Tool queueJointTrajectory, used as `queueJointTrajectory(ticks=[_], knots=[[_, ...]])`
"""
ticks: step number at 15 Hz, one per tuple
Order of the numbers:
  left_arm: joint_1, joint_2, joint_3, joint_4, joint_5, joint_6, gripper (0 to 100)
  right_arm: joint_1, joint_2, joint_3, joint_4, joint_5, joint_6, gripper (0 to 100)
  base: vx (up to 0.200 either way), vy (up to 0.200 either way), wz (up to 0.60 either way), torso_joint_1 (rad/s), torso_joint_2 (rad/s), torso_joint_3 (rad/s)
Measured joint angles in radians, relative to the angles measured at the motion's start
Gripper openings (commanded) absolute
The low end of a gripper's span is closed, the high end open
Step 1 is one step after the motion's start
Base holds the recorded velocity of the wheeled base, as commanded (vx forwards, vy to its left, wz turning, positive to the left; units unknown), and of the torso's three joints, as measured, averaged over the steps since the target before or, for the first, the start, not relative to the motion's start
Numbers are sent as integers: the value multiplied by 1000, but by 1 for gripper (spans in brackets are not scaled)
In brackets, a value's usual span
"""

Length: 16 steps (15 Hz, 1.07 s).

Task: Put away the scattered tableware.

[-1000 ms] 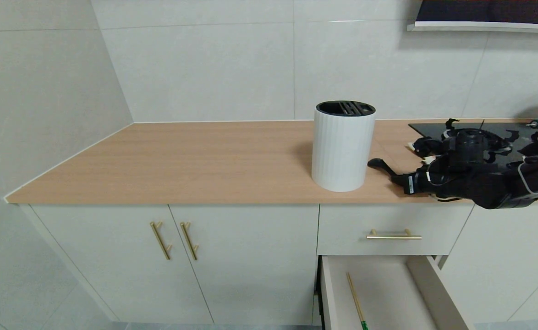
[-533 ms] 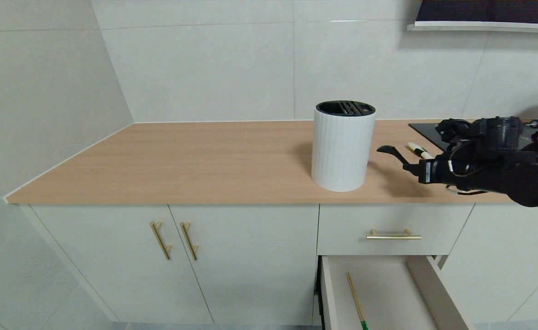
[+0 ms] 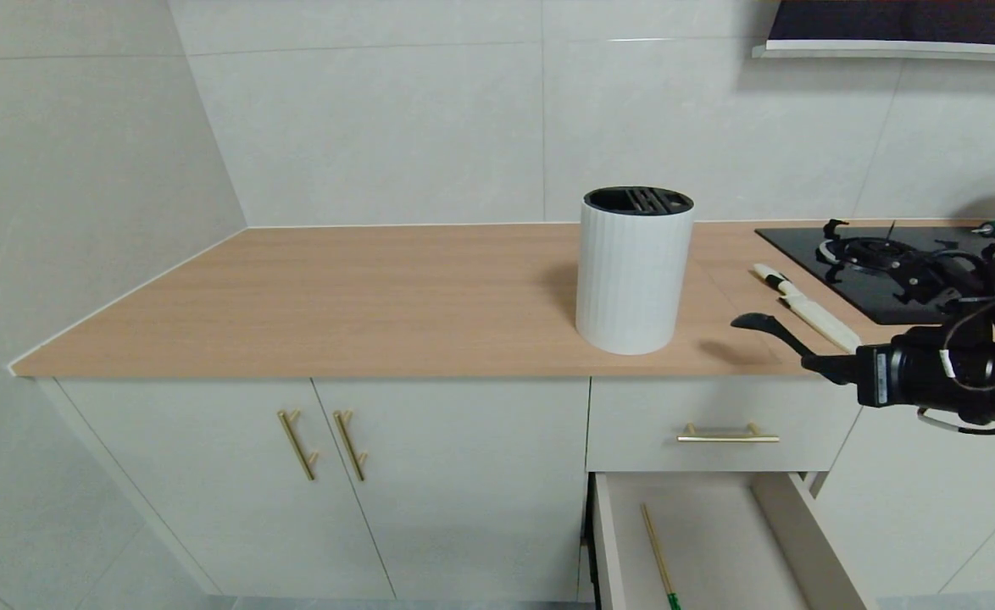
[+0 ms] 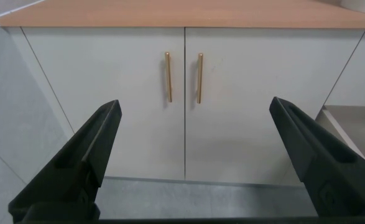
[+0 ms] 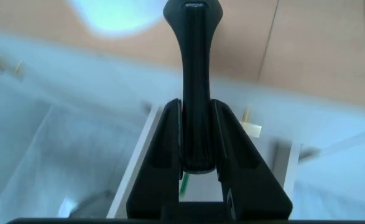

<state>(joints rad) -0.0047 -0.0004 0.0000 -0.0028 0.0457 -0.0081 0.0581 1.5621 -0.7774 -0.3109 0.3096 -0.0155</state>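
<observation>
Countertop [image 3: 379, 296] held a white holder [image 3: 633, 271]. Right gripper [image 3: 832, 370] was closed on a black utensil [image 3: 764, 329]; its long overhang could clip the holder and topple it.

Nothing legible here — no text, label, number or sign can be read on any surface.

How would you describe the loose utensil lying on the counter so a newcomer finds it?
On the wooden countertop, find the tall white ribbed holder and the black stove to its right. Between them a slim cream-white knife lies flat. Unlike the black utensil nearby, gripped in the right pincer, it is pale and rests on the wood.
</observation>
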Motion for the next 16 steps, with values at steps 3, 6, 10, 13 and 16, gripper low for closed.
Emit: queueJointTrajectory(ticks=[3, 6, 10, 13, 16], knots=[[0, 0, 0, 0, 0, 0, 100, 2, -53, 71, 0, 3, -72, 0, 0, 0, 0, 0, 0, 0], [0, 0, 0, 0, 0, 0, 100, 3, -64, 102, -4, 28, -123, 0, 0, 0, 0, 0, 0, 0], [0, 0, 0, 0, 0, 0, 100, 2, -56, 119, -6, 30, -152, 0, 0, 0, 0, -40, 88, 55], [0, 0, 0, 0, 0, 0, 100, 3, -42, 127, -5, 31, -170, 0, 0, 0, 0, -170, 416, 238], [0, 0, 0, 1, 0, 0, 100, 8, -34, 132, -5, 30, -171, 0, 0, 0, 0, -185, 468, 269]])
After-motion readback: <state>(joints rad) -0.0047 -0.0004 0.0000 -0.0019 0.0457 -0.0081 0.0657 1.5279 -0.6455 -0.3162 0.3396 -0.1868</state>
